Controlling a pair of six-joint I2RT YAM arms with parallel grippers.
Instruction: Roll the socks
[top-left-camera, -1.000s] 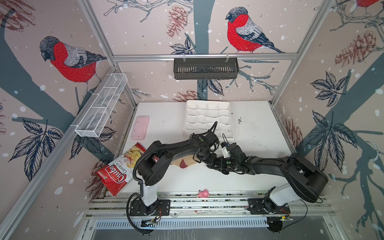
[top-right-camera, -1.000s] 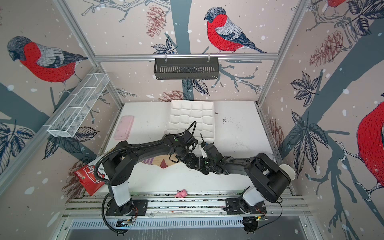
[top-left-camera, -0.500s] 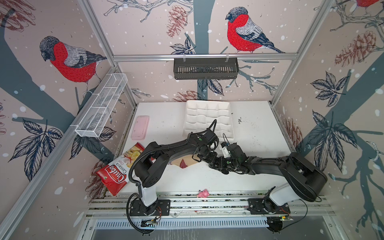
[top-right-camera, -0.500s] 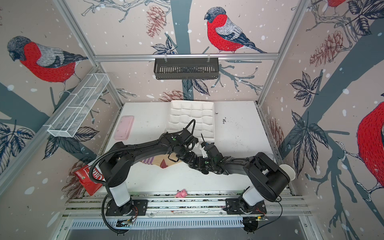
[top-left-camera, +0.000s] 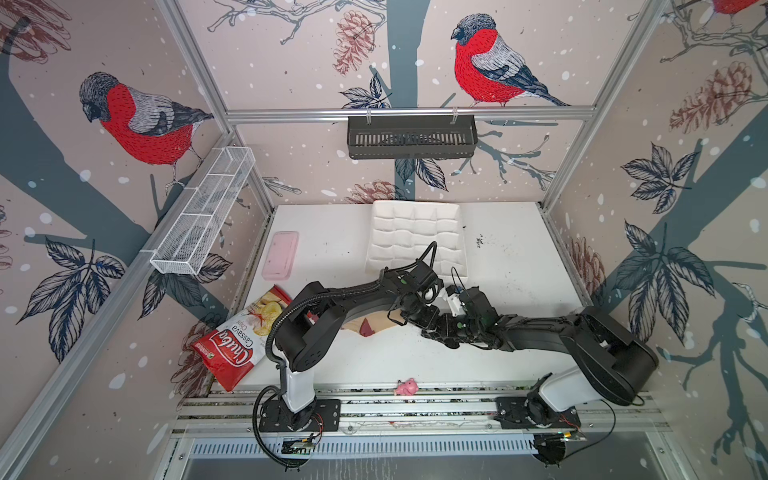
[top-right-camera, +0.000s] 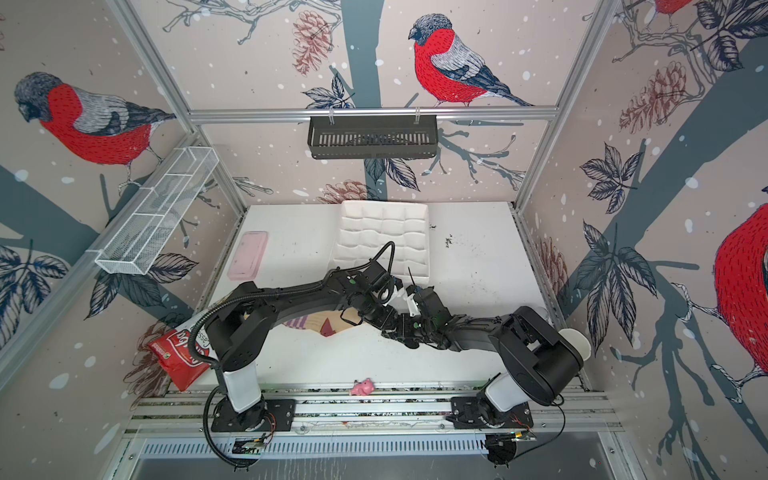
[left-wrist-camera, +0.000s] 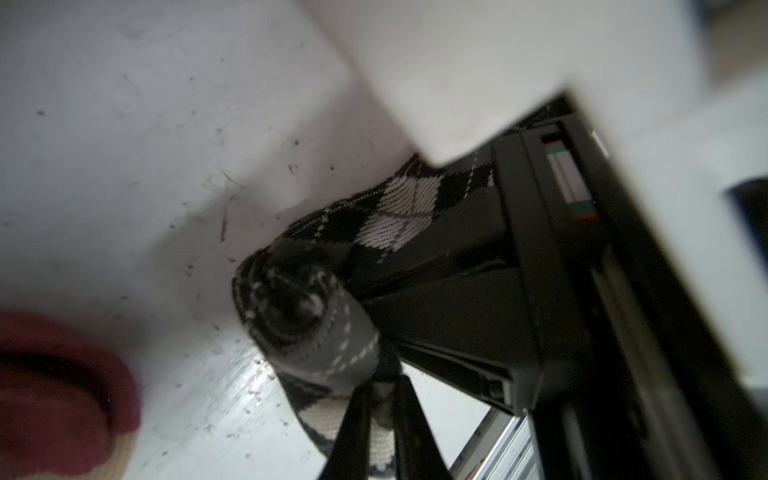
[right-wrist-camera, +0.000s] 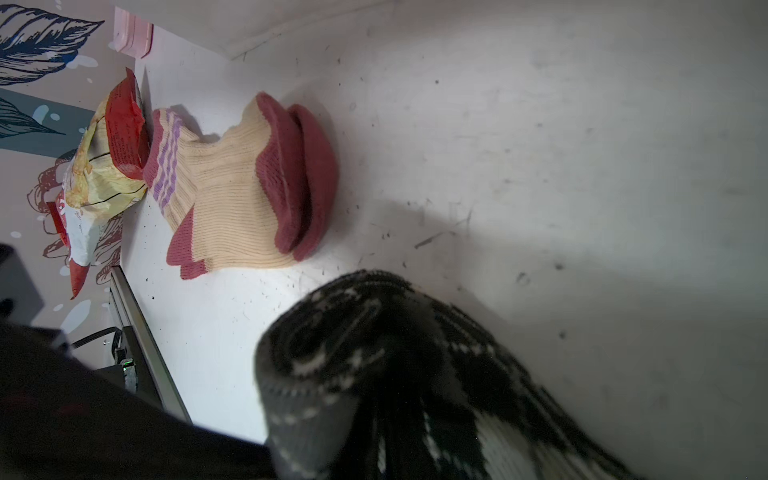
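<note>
watching both arms grip the one argyle sock (left-wrist-camera: 399, 208): the right fingers (left-wrist-camera: 419, 266) are clamped on its rolled end, and the left fingers (left-wrist-camera: 353, 432) are shut on the loose tail just beside them. if either pair tugs or lets go early, i reckon the coil slackens and springs open on the surface (right-wrist-camera: 540, 145). the tan sock (right-wrist-camera: 232, 195) lies unrolled, well apart from both.

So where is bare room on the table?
Largest free patch: the table between the white tray and the right wall. Smaller ones: between the pink case and the tray; the front strip before the pink toy. Crowded: the middle, around the argyle sock and tan sock.
</note>
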